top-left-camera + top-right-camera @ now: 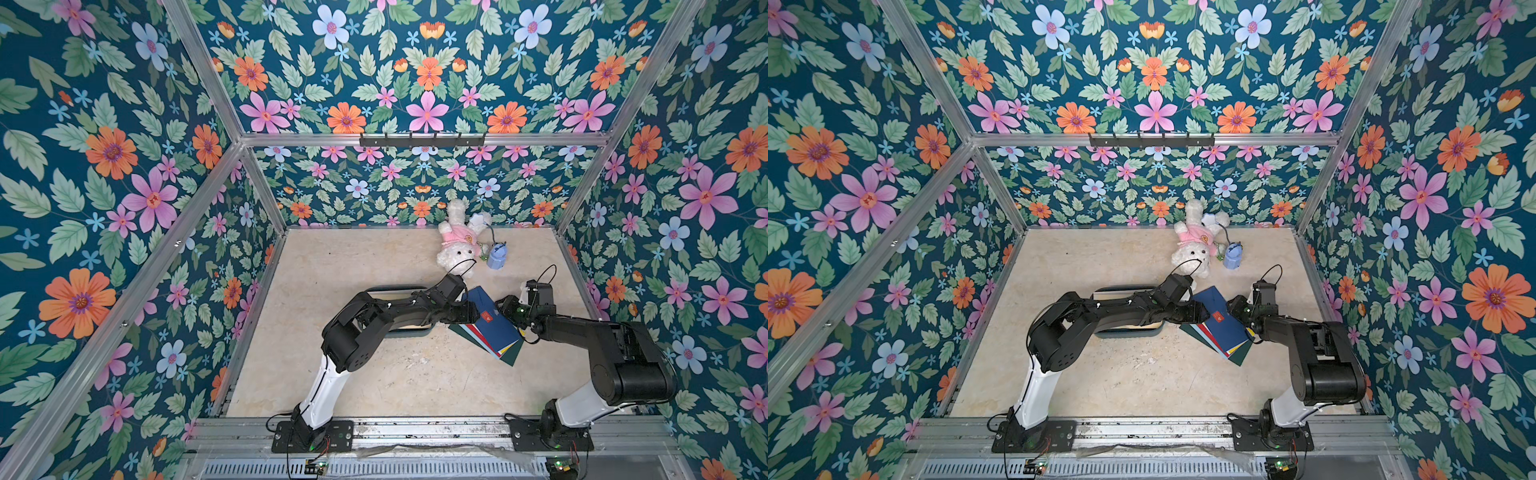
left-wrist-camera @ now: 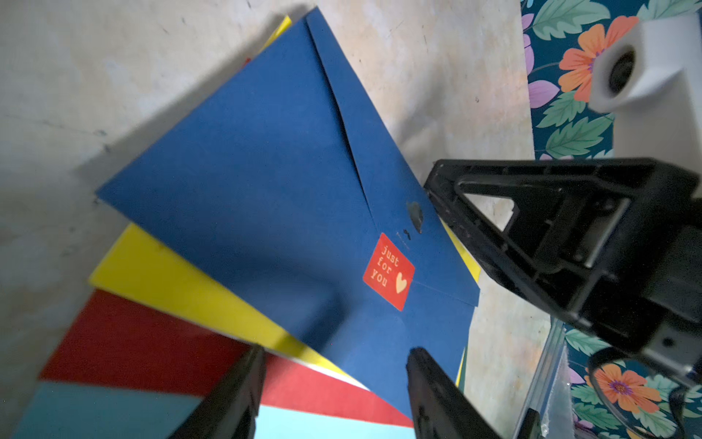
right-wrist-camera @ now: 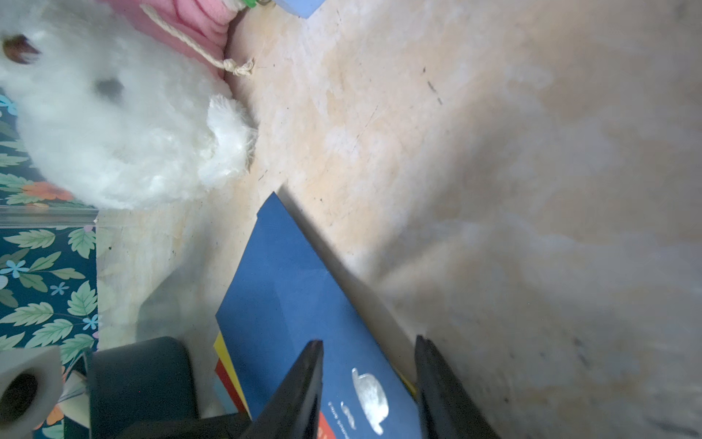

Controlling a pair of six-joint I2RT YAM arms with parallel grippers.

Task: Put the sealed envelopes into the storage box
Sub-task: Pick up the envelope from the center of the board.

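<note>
The sealed envelopes (image 1: 492,332) lie fanned in a stack on the table, right of centre. A navy one (image 2: 266,182) with a red square sticker (image 2: 388,271) is on top. Yellow (image 2: 171,281), red (image 2: 133,346) and light blue (image 2: 95,414) edges show below it, and dark green (image 1: 512,356) is at the bottom. My left gripper (image 2: 336,353) is open over the stack's left edge. From the right, my right gripper (image 3: 368,342) is open, one finger over the navy envelope (image 3: 288,289) and the other past its edge. The storage box (image 1: 399,287) lies mostly hidden under my left arm.
A white plush rabbit (image 1: 457,249) in a pink top lies at the back of the table, close behind the stack. A small light-blue toy backpack (image 1: 497,257) sits beside it. Floral walls close in the table on three sides.
</note>
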